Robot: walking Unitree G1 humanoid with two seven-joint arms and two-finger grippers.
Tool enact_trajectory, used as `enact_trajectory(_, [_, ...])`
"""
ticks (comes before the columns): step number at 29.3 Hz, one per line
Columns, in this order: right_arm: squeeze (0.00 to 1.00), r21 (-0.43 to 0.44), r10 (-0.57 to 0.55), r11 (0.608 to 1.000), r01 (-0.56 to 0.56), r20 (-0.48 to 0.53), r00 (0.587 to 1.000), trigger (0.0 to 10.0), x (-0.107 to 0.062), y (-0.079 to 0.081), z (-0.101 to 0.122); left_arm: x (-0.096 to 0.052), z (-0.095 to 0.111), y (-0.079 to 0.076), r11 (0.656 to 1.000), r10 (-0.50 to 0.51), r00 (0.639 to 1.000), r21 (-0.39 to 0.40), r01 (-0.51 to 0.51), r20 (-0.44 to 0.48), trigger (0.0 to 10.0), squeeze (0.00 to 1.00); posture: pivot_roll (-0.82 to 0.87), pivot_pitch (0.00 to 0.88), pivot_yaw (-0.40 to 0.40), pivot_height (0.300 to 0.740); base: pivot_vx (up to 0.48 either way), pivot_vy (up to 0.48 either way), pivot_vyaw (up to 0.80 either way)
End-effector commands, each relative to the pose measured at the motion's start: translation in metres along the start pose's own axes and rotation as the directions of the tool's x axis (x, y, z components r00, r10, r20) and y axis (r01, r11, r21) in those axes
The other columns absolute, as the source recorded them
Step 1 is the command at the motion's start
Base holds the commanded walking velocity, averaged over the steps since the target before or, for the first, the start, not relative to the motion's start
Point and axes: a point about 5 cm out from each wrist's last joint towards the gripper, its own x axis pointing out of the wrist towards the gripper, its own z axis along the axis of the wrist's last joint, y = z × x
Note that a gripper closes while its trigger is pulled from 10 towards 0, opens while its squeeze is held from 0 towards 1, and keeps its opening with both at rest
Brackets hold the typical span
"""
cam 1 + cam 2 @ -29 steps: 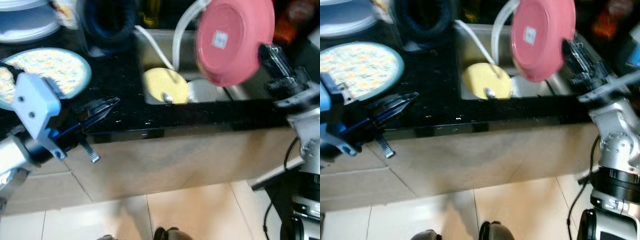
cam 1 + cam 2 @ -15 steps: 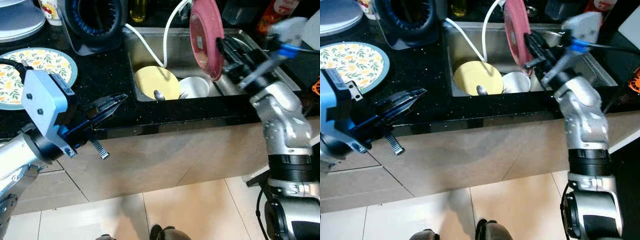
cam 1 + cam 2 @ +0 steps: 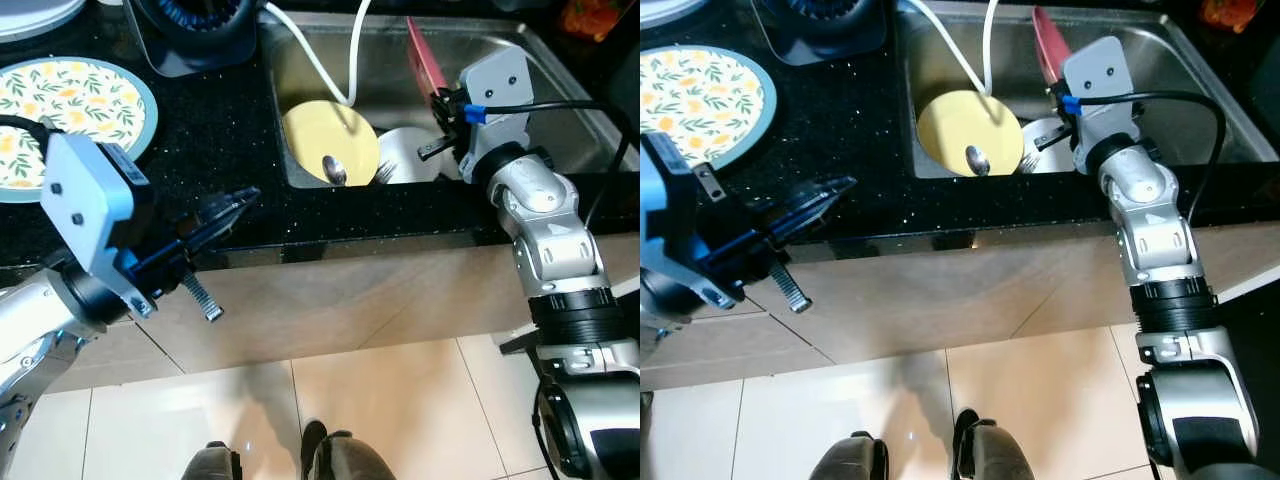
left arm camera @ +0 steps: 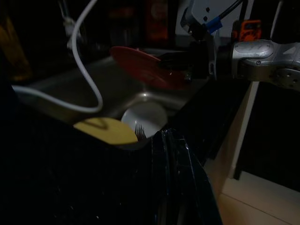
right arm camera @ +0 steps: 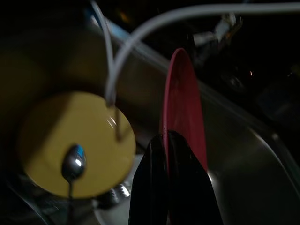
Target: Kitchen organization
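My right gripper (image 3: pixel 438 96) is shut on a red plate (image 3: pixel 424 58) and holds it on edge, above the steel sink (image 3: pixel 560 110). The right wrist view has its black fingers (image 5: pixel 165 154) pinching the plate's rim (image 5: pixel 183 108). Below it in the sink lie a yellow plate (image 3: pixel 330 135) with a spoon (image 3: pixel 334 170) on it and a white bowl (image 3: pixel 406 168) with a fork. My left gripper (image 3: pixel 244 198) hovers in front of the black counter's edge, fingers (image 4: pixel 169 154) together, holding nothing.
A floral plate (image 3: pixel 75 92) sits on the black counter (image 3: pixel 215 130) at left, a dark blue appliance (image 3: pixel 195 25) behind it. A white hose (image 3: pixel 320 70) droops into the sink. Beige cabinet fronts and a tiled floor lie below.
My right arm has brought the red plate lower above the sink and turned it edge-on. The camera has tilted. The left gripper has hardly moved.
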Motion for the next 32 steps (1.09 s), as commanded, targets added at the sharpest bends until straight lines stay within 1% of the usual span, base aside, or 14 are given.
enact_trajectory(1, [0.0, -0.058, -0.012, 0.998, 0.012, -0.005, 1.0, 0.0, 0.001, -0.003, 0.0, -0.001, 0.004, -0.006, 1.0, -0.027, 1.0, 0.0, 0.027, -0.003, 10.0, 0.0, 0.15, 0.351, -0.085, 0.74, 0.0, 0.0, 0.0])
enact_trajectory(6, [0.0, -0.118, 0.028, 0.993, -0.028, -0.001, 1.0, 0.0, 0.009, 0.002, 0.005, -0.004, 0.005, -0.007, 1.0, -0.021, 0.999, 0.004, 0.021, -0.024, 10.0, 0.0, 0.15, 0.373, -0.09, 0.74, 0.0, 0.0, 0.0])
enact_trajectory(7, [0.0, -0.152, 0.066, 0.986, -0.065, 0.003, 0.998, 0.0, 0.015, 0.008, 0.008, -0.006, 0.006, -0.008, 1.0, -0.015, 0.999, 0.005, 0.015, -0.031, 10.0, 0.0, 0.15, 0.391, -0.096, 0.74, 0.0, 0.0, 0.0])
enact_trajectory(11, [0.0, -0.189, 0.113, 0.976, -0.11, 0.005, 0.994, 0.0, 0.023, 0.017, 0.011, -0.008, 0.007, -0.008, 1.0, -0.007, 0.999, 0.007, 0.007, -0.041, 10.0, 0.0, 0.15, 0.399, -0.101, 0.74, 0.0, 0.0, 0.0])
enact_trajectory(15, [0.0, -0.278, 0.21, 0.938, -0.207, -0.021, 0.978, 0.0, 0.038, 0.036, 0.017, -0.011, 0.009, -0.012, 1.0, -0.002, 0.998, 0.006, 0.002, -0.06, 10.0, 0.0, 0.16, 0.42, -0.107, 0.74, 0.0, 0.0, 0.0])
enact_trajectory(18, [0.0, -0.3, 0.222, 0.928, -0.221, -0.032, 0.974, 0.0, 0.041, 0.038, 0.018, -0.012, 0.01, -0.012, 1.0, -0.001, 0.998, 0.005, 0.001, -0.061, 10.0, 0.0, 0.17, 0.422, -0.11, 0.74, 0.0, 0.0, 0.0])
enact_trajectory(20, [0.0, -0.379, 0.239, 0.892, -0.248, -0.071, 0.968, 0.9, 0.05, 0.042, 0.022, -0.013, 0.011, -0.013, 1.0, 0.0, 0.998, 0.004, 0.0, -0.069, 10.0, 0.0, 0.16, 0.431, -0.109, 0.74, 0.0, 0.0, 0.0])
enact_trajectory(23, [0.0, -0.419, 0.246, 0.868, -0.267, -0.104, 0.964, 0.8, 0.056, 0.043, 0.023, -0.013, 0.011, -0.013, 1.0, 0.001, 0.997, 0.003, -0.001, -0.074, 10.0, 0.0, 0.16, 0.431, -0.109, 0.74, 0.0, 0.0, 0.0])
enact_trajectory(24, [0.0, -0.44, 0.244, 0.855, -0.275, -0.125, 0.962, 0.5, 0.06, 0.042, 0.025, -0.013, 0.012, -0.013, 1.0, 0.002, 0.997, 0.002, -0.002, -0.076, 10.0, 0.0, 0.16, 0.435, -0.11, 0.74, 0.0, 0.0, 0.0])
enact_trajectory(27, [0.0, -0.451, 0.242, 0.848, -0.278, -0.138, 0.961, 0.5, 0.062, 0.042, 0.026, -0.013, 0.012, -0.013, 1.0, 0.002, 0.997, 0.001, -0.002, -0.076, 10.0, 0.0, 0.16, 0.435, -0.11, 0.74, 0.0, 0.0, 0.0])
enact_trajectory(29, [0.0, -0.495, 0.248, 0.814, -0.303, -0.175, 0.953, 0.0, 0.068, 0.041, 0.029, -0.013, 0.012, -0.013, 1.0, 0.002, 0.997, 0.0, -0.002, -0.078, 10.0, 0.0, 0.16, 0.431, -0.111, 0.74, 0.0, 0.0, 0.0])
enact_trajectory(30, [0.0, -0.495, 0.248, 0.814, -0.303, -0.175, 0.953, 0.0, 0.068, 0.041, 0.029, -0.013, 0.012, -0.013, 1.0, 0.002, 0.997, 0.0, -0.002, -0.078, 10.0, 0.0, 0.16, 0.431, -0.111, 0.74, 0.0, 0.0, 0.0])
enact_trajectory(31, [0.0, -0.515, 0.253, 0.798, -0.315, -0.189, 0.949, 0.2, 0.07, 0.041, 0.03, -0.012, 0.012, -0.013, 1.0, 0.003, 0.997, -0.001, -0.003, -0.08, 10.0, 0.0, 0.17, 0.427, -0.111, 0.74, 0.0, 0.0, 0.0])
enact_trajectory(32, [0.0, -0.527, 0.255, 0.786, -0.323, -0.198, 0.946, 2.9, 0.072, 0.041, 0.031, -0.012, 0.013, -0.013, 1.0, 0.003, 0.997, -0.003, -0.004, -0.081, 10.0, 0.0, 0.17, 0.427, -0.111, 0.74, 0.0, 0.0, 0.0])
